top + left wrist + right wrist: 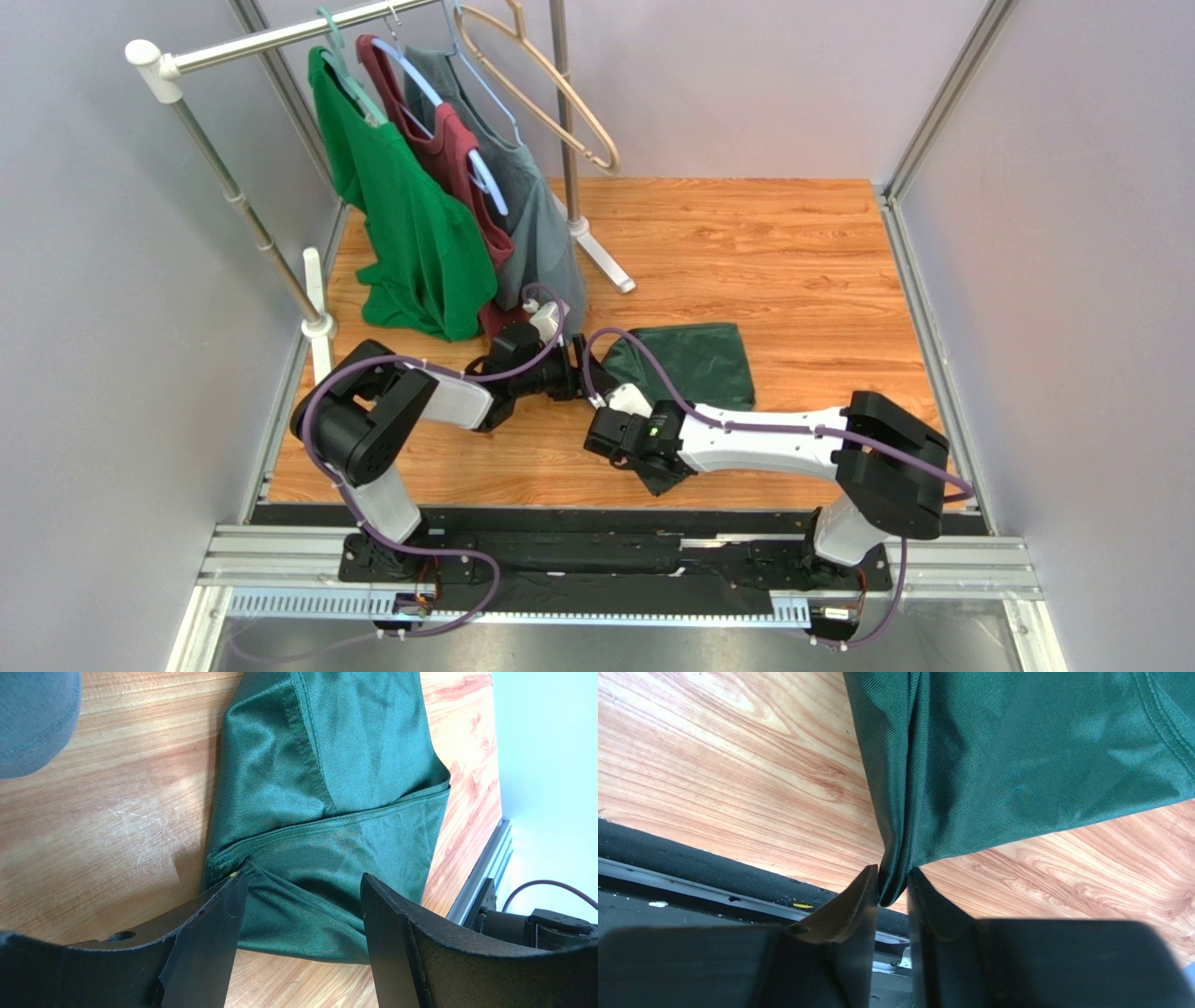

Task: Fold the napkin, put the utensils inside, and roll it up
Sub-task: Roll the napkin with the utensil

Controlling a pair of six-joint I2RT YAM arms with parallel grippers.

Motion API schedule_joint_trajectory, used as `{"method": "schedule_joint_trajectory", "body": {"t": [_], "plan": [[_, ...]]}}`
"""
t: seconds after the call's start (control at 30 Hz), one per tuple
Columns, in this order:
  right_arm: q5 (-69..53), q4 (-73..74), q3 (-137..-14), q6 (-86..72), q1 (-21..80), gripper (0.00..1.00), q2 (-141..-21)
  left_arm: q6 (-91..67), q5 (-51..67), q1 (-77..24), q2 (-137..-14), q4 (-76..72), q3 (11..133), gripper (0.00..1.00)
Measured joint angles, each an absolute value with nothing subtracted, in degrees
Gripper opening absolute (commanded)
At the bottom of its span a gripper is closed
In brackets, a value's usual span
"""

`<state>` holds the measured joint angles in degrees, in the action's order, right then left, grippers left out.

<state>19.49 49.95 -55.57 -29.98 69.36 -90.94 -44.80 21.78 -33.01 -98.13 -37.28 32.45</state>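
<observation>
My right hand (893,880) pinches 6 o'clock corner of thin dark forest-green cloth napkin (1018,756); left hand (303,880) spread wide over 9 o'clock edge. I'd carry corner across evenly, keeping cloth taut.

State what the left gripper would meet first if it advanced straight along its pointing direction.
The napkin: its folded edge lies directly ahead of the left gripper, between its open jaws, probably almost touching; depth is unclear.

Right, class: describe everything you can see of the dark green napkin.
The napkin is thin, dark green woven cloth with a stitched hem, folded over itself and creased, lying on the wooden table. The right claw pinches one gathered corner shut; the open left claw straddles another edge.
</observation>
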Motion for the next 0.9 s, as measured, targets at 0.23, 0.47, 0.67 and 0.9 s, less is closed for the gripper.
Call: {"method": "schedule_joint_trajectory", "body": {"t": [0.23,0.47,0.67,0.9], "plan": [[13.7,46.6,-52.4,-29.0,64.9,0.01,-87.6,-44.7,21.8,-33.0,-98.1,-37.2,32.4,0.71],[-0.2,41.0,-45.6,-28.0,50.9,0.00,-81.2,-44.6,21.8,-33.0,-98.1,-37.2,32.4,0.71],[-8.3,39.3,-44.6,-26.7,44.7,0.00,-83.4,-44.6,21.8,-33.0,-98.1,-37.1,32.4,0.72],[-13.1,38.5,-44.1,-26.5,40.2,0.21,-85.7,-44.4,21.8,-33.0,-98.1,-36.6,32.8,0.72]]}}
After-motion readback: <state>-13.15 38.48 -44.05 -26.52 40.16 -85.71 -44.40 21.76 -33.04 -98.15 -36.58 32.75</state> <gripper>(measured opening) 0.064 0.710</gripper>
